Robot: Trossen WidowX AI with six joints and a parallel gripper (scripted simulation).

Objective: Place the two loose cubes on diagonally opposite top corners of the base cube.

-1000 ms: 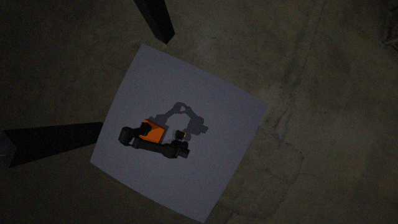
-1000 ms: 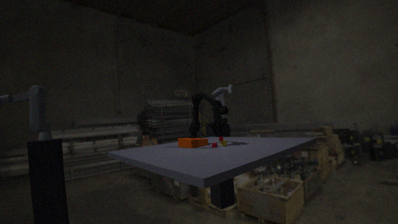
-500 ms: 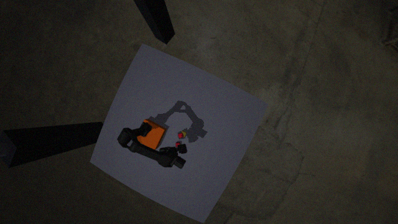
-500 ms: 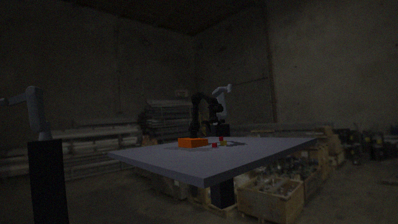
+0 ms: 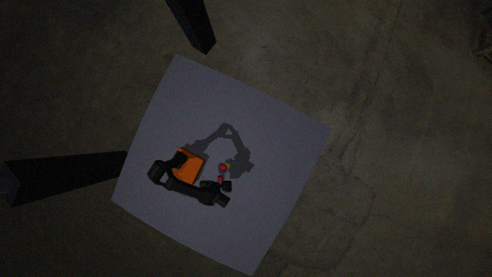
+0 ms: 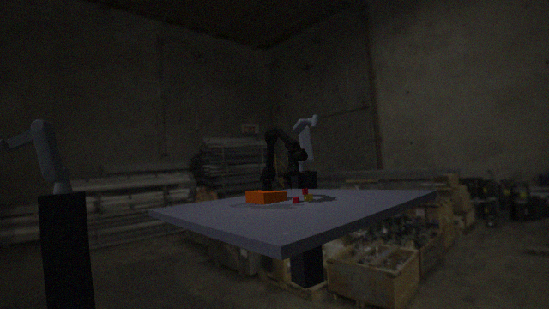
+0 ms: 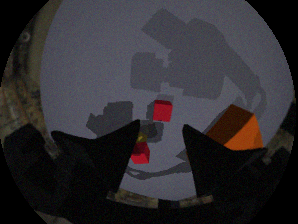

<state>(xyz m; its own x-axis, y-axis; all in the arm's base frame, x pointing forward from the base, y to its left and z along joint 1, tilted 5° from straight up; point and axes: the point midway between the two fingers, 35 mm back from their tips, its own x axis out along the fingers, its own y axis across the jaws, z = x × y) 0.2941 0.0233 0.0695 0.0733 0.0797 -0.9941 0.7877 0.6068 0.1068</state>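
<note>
A small yellow base cube [image 5: 227, 165] [image 6: 309, 197] stands on the grey table [image 5: 269, 154] [image 6: 364, 206]. It shows as a thin sliver in the wrist view [image 7: 141, 139]. One red cube [image 5: 222, 168] [image 6: 304, 191] [image 7: 162, 111] sits on top of it, shifted toward one corner. The other red cube [image 5: 220, 178] [image 6: 296, 200] [image 7: 140, 155] lies on the table beside the base, fully visible in the wrist view. My gripper [image 5: 224, 191] [image 7: 161, 125] hangs above the table close to this cube, open, with nothing between the fingers.
A flat orange block [image 5: 189, 166] [image 6: 266, 196] [image 7: 238, 129] lies by the arm's base [image 5: 157, 173]. Two dark pillars [image 5: 192, 23] [image 5: 61, 175] stand off the table's edges. Wooden crates [image 6: 373, 270] and other robot arms [image 6: 43, 150] stand around the table.
</note>
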